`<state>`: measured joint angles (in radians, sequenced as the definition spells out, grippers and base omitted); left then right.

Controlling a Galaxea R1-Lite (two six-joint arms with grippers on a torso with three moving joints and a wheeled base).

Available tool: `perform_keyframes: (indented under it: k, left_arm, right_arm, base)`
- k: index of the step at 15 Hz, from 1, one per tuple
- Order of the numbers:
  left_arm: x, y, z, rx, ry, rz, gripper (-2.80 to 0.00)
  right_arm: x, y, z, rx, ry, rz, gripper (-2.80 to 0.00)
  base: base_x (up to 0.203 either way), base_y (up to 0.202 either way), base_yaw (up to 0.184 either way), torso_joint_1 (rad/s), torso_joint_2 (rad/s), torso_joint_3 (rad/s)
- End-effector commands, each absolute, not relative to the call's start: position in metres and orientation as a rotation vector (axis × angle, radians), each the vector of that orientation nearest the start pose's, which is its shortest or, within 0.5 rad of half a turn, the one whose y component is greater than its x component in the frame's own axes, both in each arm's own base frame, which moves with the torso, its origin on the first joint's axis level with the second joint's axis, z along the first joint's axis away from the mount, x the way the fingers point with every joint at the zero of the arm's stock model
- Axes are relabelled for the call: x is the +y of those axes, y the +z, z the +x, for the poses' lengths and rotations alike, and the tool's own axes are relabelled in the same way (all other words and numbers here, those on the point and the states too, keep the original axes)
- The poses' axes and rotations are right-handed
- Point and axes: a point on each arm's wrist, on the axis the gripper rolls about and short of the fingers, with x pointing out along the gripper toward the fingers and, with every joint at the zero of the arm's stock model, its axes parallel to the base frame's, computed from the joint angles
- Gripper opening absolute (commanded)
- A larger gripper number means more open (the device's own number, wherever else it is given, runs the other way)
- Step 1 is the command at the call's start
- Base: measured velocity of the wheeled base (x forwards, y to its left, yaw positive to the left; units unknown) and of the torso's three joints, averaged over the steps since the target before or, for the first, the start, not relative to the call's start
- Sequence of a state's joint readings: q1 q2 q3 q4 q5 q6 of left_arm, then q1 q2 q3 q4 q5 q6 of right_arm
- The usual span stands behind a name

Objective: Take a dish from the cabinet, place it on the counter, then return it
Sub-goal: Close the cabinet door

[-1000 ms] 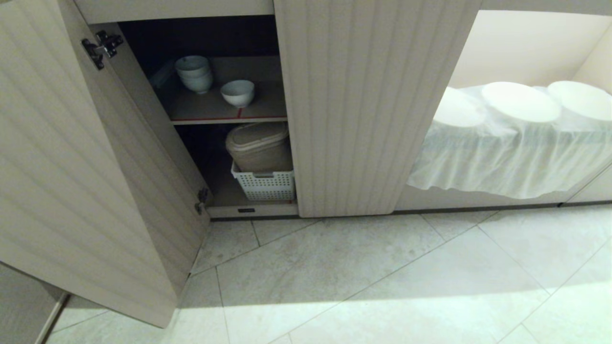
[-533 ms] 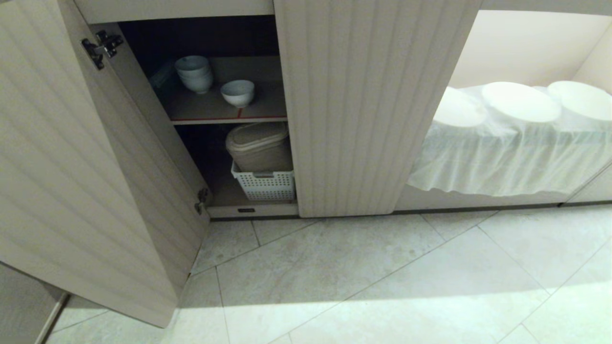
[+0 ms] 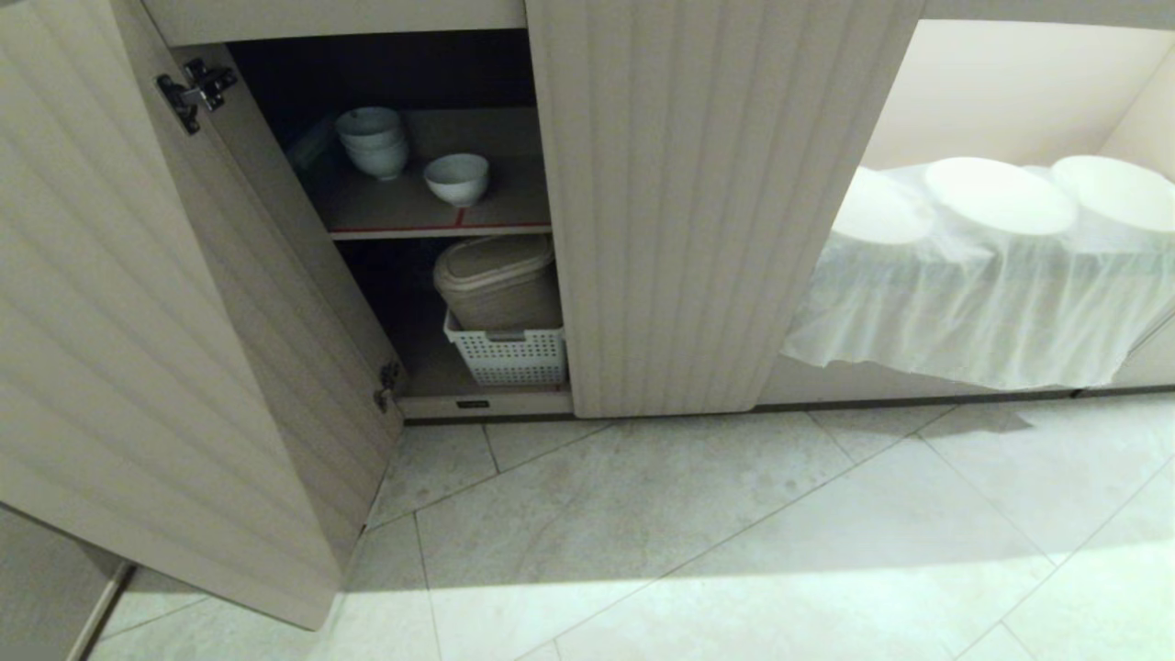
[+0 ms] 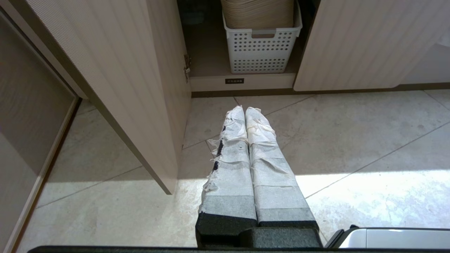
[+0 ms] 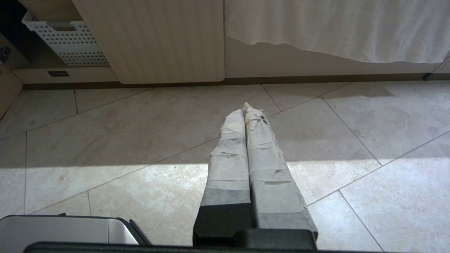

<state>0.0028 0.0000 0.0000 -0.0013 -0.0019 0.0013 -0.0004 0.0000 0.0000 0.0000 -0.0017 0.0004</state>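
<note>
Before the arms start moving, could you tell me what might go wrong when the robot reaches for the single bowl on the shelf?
1. The dish sits close beside the nested pile of bowls; a reaching gripper could knock the pile.
2. The opening is narrow, between the open door and the closed door, so an arm may clip either.
3. Both the left gripper and right gripper are shut over the floor; the fingers must open before reaching in.

White perforated basket (image 3: 510, 356) holding a beige lidded bin (image 3: 498, 280), white draped cloth (image 3: 973, 298), tiled floor (image 3: 734, 532)
</note>
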Motion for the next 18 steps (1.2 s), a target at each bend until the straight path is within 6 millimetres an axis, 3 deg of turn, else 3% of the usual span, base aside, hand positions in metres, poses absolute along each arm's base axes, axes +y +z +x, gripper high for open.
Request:
perform_keyframes:
  k: [1, 18]
  left_arm:
    - [-0.0001, 0.0756, -0.0228, -0.002, 0.002, 0.002, -2.8]
    - [-0.0001, 0.0756, -0.0228, -0.002, 0.002, 0.002, -2.8]
  right_arm:
    - [0.0, 0.0755, -0.0228, 0.0, -0.001, 0.0, -2.8]
    - [-0.0001, 0.0755, -0.0228, 0.0, 0.0, 0.0, -2.8]
  base:
    - [0.0, 0.0, 0.0, 0.0, 0.0, 0.0]
    - [0.0, 0.0, 0.0, 0.0, 0.0, 0.0]
